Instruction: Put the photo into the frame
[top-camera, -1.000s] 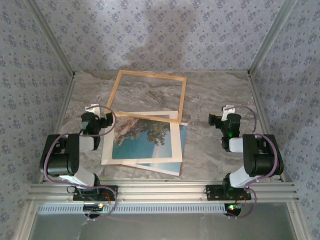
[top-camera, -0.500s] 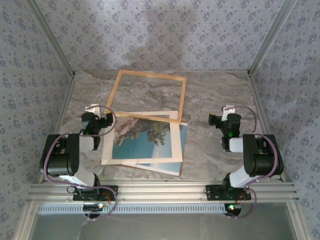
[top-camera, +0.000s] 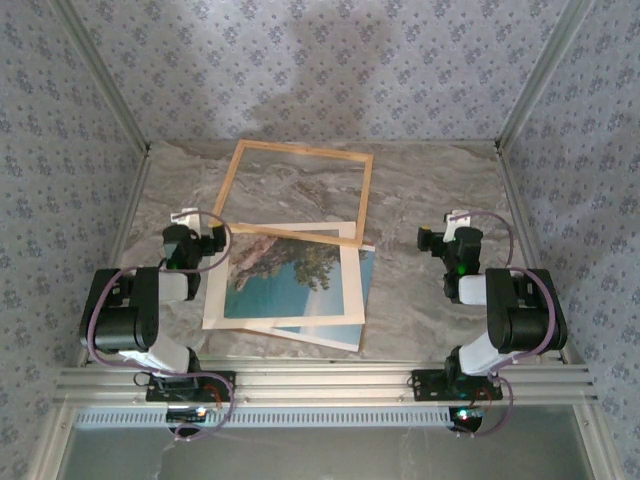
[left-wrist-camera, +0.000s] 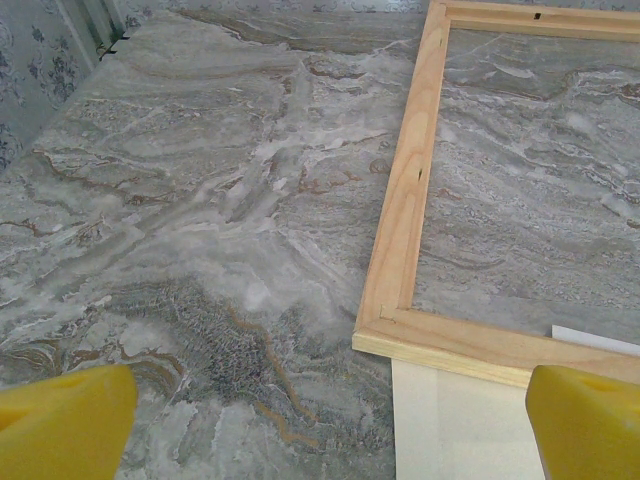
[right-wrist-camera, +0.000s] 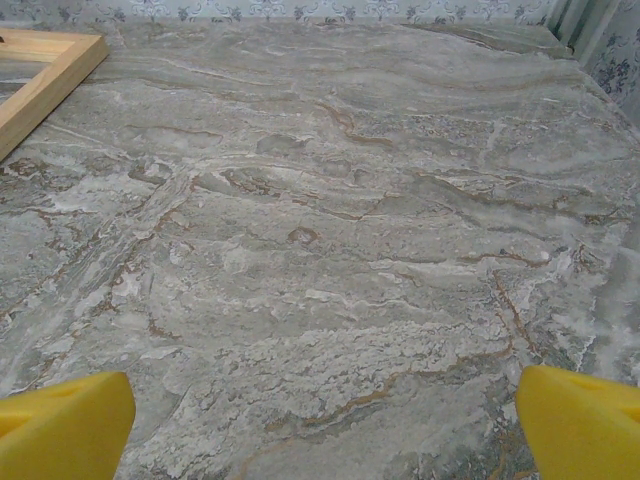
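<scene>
Photo (top-camera: 290, 285), a cream-bordered turquoise seascape print, lies just right of your left gripper (left-wrist-camera: 325, 425), farther from your right gripper (right-wrist-camera: 320, 420); both fingers spread apart.

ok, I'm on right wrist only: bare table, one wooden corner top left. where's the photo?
Observer: The photo lies flat between the arms, nearer the left one, its far edge tucked under the frame's near rail.
Operator: left hand holding it?
Observer: No. The left hand is open and empty, by the photo's far left corner.
Operator: anything in the frame yet?
Observer: No, just the table showing through it.
</scene>
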